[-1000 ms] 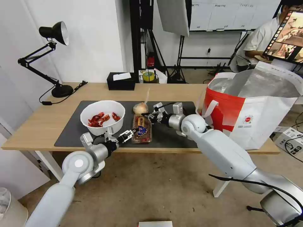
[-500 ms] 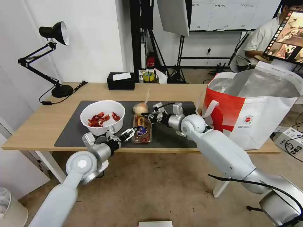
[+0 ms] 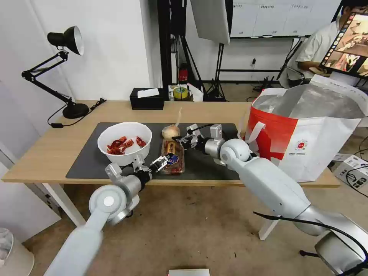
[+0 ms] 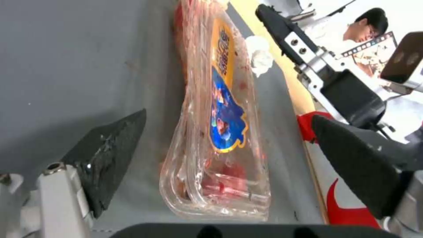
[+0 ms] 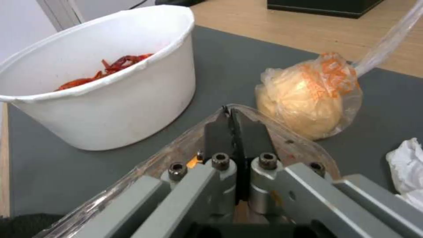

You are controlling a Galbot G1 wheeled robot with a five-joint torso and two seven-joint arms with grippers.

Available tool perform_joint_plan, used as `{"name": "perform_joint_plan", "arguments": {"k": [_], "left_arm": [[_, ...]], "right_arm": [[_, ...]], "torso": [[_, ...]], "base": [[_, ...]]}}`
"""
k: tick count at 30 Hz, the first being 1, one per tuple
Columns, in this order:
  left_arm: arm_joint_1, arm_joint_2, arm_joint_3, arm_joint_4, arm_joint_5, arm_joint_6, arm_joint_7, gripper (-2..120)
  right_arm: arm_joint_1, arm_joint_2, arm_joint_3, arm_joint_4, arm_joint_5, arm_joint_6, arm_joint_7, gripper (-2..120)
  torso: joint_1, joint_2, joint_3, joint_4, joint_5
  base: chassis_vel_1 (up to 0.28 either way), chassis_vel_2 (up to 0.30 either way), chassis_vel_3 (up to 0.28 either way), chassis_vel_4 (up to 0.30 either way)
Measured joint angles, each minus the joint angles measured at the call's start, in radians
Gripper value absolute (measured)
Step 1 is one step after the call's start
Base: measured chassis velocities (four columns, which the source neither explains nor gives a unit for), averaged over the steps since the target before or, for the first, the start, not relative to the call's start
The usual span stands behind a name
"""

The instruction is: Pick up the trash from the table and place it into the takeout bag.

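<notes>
Mat [image 3: 96, 161] on counter [image 3: 46, 153]. On mat, left to right: bowl [image 3: 124, 142], clamshell box [image 3: 172, 156]. Knotted bag [image 3: 170, 131] just behind box; tissue [image 5: 407, 165] beside bag, probably touching mat only. Takeout bag [image 3: 306, 130] at counter's right end. Tissue box [image 3: 147, 99] behind mat; lamp [image 3: 69, 76] far left.

Left arm reaches forward from the lower left, forearm rising toward the table edge; its left hand [image 3: 161, 162] has the black fingers [image 4: 108, 155] spread wide apart; right arm stretches in from the lower right, elbow bent, wrist level; right hand [image 3: 178, 139] has its jaws pressed together at the tips.
</notes>
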State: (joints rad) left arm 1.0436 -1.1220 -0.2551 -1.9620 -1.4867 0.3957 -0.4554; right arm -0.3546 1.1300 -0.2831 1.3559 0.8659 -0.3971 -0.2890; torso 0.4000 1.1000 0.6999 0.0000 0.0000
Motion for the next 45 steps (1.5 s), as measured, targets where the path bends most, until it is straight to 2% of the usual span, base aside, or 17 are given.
{"name": "perform_joint_plan", "arguments": {"k": [12,45], "left_arm": [[-0.031,-0.003,0.021,0.014,-0.012,-0.031,0.003,100],[-0.052,-0.001,0.044,0.038,-0.033,-0.020,0.008,99]], "right_arm": [[0.002,-0.003,0.000,-0.002,0.000,0.001,0.000,0],[-0.009,-0.007,0.011,-0.004,-0.001,0.008,-0.001,0]], "torso": [[0.000,0.000,0.000,0.0000,0.0000],[0.000,0.000,0.000,0.0000,0.0000]], "base": [[0.000,0.000,0.000,0.000],[0.000,0.000,0.000,0.000]]}}
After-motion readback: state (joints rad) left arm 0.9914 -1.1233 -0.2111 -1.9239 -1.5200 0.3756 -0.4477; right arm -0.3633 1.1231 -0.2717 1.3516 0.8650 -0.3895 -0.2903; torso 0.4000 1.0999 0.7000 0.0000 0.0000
